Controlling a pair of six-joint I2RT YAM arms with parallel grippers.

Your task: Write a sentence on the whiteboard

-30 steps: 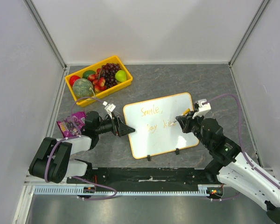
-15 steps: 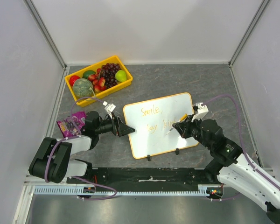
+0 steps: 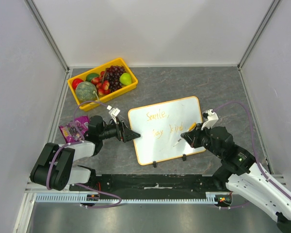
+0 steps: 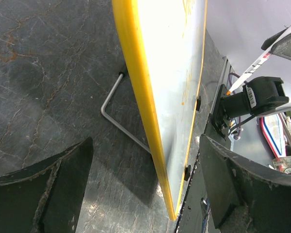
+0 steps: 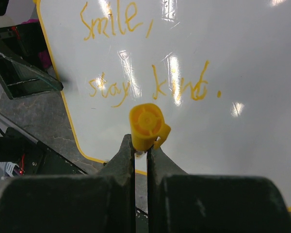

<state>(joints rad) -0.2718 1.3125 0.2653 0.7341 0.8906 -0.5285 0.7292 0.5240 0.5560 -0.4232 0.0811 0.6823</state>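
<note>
Right gripper [image 5: 140,145] is clamped on a yellow marker [image 5: 145,127], which is seen over the whiteboard [image 5: 262,160] just below the sentence [image 5: 156,82]. Left gripper [image 4: 145,141] is spread wide, with the whiteboard's left edge standing between its fingers.

A yellow crate [image 3: 109,98] of fruit sits on the bench [image 3: 184,82], well beyond the left end effector [image 3: 136,136]. A purple packet [image 3: 73,129] lies in front of the crate.

Glossy whiteboard [image 5: 242,145] (rim [image 4: 136,73] seemingly plastic)
</note>
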